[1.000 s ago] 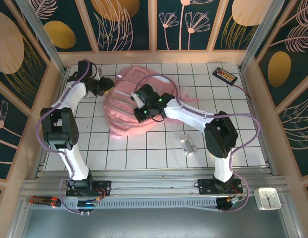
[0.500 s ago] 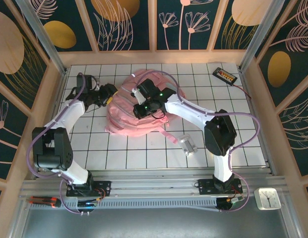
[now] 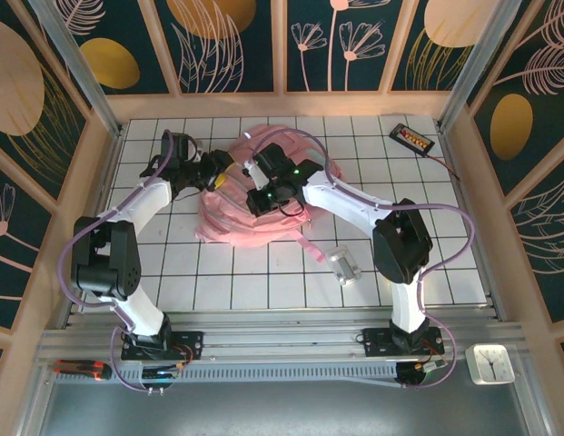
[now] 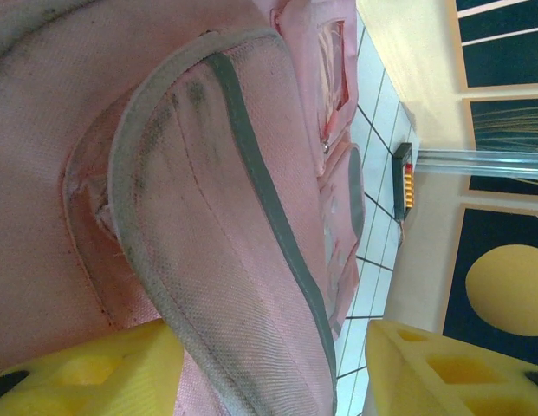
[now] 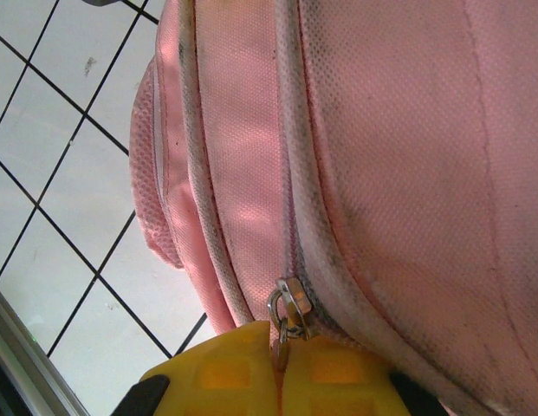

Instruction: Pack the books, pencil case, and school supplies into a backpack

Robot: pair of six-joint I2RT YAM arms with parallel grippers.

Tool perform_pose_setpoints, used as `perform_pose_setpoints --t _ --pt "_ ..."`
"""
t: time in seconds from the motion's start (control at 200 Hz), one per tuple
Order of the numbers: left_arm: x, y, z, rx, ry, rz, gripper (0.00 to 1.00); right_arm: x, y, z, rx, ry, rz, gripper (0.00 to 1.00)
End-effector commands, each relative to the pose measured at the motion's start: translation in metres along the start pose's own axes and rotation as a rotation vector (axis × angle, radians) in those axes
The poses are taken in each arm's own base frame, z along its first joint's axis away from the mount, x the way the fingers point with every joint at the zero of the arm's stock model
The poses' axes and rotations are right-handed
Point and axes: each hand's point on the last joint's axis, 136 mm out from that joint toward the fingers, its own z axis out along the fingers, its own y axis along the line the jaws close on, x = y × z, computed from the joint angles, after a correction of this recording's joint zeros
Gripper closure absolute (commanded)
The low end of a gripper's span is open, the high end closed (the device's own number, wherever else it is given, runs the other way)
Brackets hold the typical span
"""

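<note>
The pink backpack (image 3: pixel 236 218) lies bunched at the middle back of the table. My right gripper (image 3: pixel 263 198) rests on top of it, and in the right wrist view it (image 5: pixel 280 351) is shut on the tab of the metal zip pull (image 5: pixel 288 308) along a seam of the backpack (image 5: pixel 407 130). My left gripper (image 3: pixel 220 179) is at the bag's left side. Its yellow fingers (image 4: pixel 78 373) stand wide apart, open, with a padded grey-edged flap of the backpack (image 4: pixel 208 173) between them. Silver-grey clip pieces (image 3: pixel 343 264) lie on the tiles to the right. The books, pencil case and orange-brown pad are hidden or out of view.
A black slab with an orange label (image 3: pixel 411 137) lies at the back right corner, its cable running to the right; it also appears in the left wrist view (image 4: pixel 403 178). Wooden walls close in the table on three sides. A pink strap (image 3: pixel 309 245) trails toward the clips.
My left gripper has swung right, from the back left tiles up against the backpack. The backpack is still in about the same place, and my right gripper has barely moved.
</note>
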Motion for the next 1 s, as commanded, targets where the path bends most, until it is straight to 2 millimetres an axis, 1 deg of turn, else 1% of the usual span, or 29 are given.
perform_pose_setpoints --t 0.0,0.025,0.07,0.105,0.135,0.16,0.215,0.285,0.35,0.44,0.465,0.56,0.65,0.691,0.746,0.806,0.866,0.991 --pt "0.015 0.006 0.015 -0.014 0.081 -0.04 0.49 -0.011 0.007 0.001 -0.026 -0.028 -0.05 1.0" --pt "0.015 0.007 0.017 -0.015 0.088 -0.045 0.54 -0.011 0.007 0.0 -0.026 -0.029 -0.052 1.0" --pt "0.016 0.011 0.02 -0.018 0.098 -0.051 0.66 -0.012 0.007 0.0 -0.026 -0.03 -0.054 1.0" --pt "0.016 0.014 0.023 -0.023 0.101 -0.057 0.79 -0.011 0.007 0.0 -0.024 -0.029 -0.055 1.0" --pt "0.016 0.016 0.025 -0.029 0.102 -0.058 0.92 -0.01 0.005 0.0 -0.021 -0.026 -0.052 1.0" --pt "0.015 0.018 0.027 -0.035 0.103 -0.059 1.0 -0.009 0.003 0.0 -0.018 -0.024 -0.051 1.0" --pt "0.015 0.021 0.029 -0.043 0.103 -0.057 1.0 -0.007 -0.002 -0.002 -0.01 -0.021 -0.04 1.0" --pt "0.009 0.024 0.028 -0.071 0.077 -0.034 1.0 -0.003 -0.011 -0.008 0.001 -0.019 -0.012 1.0" --pt "0.004 0.025 0.027 -0.091 0.06 -0.014 1.0 0.003 -0.021 -0.018 0.014 -0.022 0.019 1.0" --pt "-0.001 0.028 0.027 -0.099 0.05 -0.004 1.0 0.019 -0.038 -0.03 0.038 -0.017 0.062 1.0" --pt "-0.003 0.029 0.027 -0.102 0.047 -0.006 1.0 0.02 -0.042 -0.035 0.043 -0.022 0.073 1.0" --pt "-0.01 0.034 0.025 -0.112 0.028 -0.001 1.0 0.04 -0.058 -0.046 0.06 -0.009 0.111 1.0" --pt "-0.017 0.036 0.024 -0.125 0.017 0.007 1.0 0.057 -0.069 -0.05 0.052 0.017 0.15 1.0" --pt "-0.019 0.037 0.024 -0.131 0.014 0.013 1.0 0.062 -0.071 -0.052 0.049 0.024 0.157 1.0" --pt "-0.023 0.037 0.023 -0.134 0.01 0.018 1.0 0.068 -0.08 -0.052 0.076 0.03 0.168 1.0" --pt "-0.026 0.036 0.022 -0.136 0.009 0.021 1.0 0.072 -0.09 -0.053 0.096 0.028 0.188 1.0" --pt "-0.027 0.033 0.021 -0.134 0.008 0.028 1.0 0.07 -0.098 -0.054 0.106 0.014 0.205 1.0" --pt "-0.028 0.03 0.017 -0.148 0.009 0.056 1.0 0.053 -0.109 -0.057 0.143 -0.036 0.208 1.0"
